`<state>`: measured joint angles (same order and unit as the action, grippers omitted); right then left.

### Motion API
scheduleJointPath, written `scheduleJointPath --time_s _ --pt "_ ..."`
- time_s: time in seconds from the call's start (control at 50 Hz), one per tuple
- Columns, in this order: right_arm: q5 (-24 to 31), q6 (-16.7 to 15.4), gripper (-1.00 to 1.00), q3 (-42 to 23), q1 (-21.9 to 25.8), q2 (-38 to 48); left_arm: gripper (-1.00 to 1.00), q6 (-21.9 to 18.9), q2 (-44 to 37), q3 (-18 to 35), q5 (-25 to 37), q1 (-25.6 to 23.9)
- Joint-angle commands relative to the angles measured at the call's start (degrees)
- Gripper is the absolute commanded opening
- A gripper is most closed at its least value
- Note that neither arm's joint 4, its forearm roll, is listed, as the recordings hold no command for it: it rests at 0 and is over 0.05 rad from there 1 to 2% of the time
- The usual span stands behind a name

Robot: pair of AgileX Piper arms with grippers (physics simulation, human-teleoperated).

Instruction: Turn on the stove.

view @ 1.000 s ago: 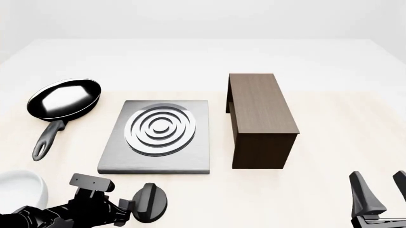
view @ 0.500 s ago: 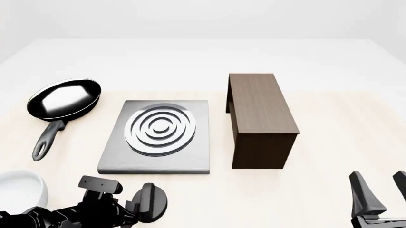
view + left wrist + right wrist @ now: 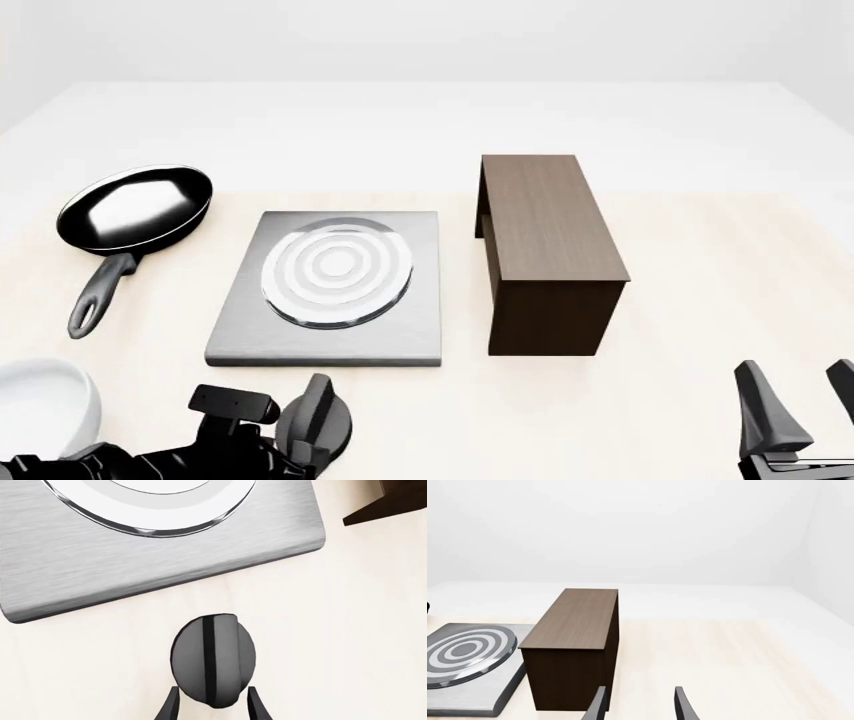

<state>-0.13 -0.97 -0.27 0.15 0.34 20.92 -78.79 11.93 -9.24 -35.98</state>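
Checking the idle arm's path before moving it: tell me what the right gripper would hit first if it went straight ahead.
Probably nothing: past the right gripper lies bare table. The dark wooden block stands just beside that line; clearance is unclear.

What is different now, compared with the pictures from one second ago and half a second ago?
The left gripper, open at the black ridged round knob, has rotated it: its ridge now leans to the right. The burner's concentric silver rings, dark-grooved before, now look pale and washed out. The grey square stove slab, black frying pan, tall dark brown wooden block and right gripper stayed put.
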Motion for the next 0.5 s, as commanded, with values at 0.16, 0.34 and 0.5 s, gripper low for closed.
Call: scheduleJointPath --time_s 0.16,0.34,0.5 --pt "0.0 0.0 1.0 0.0 0.0 0.0 1.0 2.8 1.59 -0.11 0.98 -1.4" --pt "0.0 0.01 1.0 0.0 -0.01 0.0 1.0 2.53 2.83 -0.33 1.31 -1.37" --pt "0.0 -0.01 1.0 0.0 -0.01 0.0 1.0 -7.04 24.54 2.88 16.12 2.03"
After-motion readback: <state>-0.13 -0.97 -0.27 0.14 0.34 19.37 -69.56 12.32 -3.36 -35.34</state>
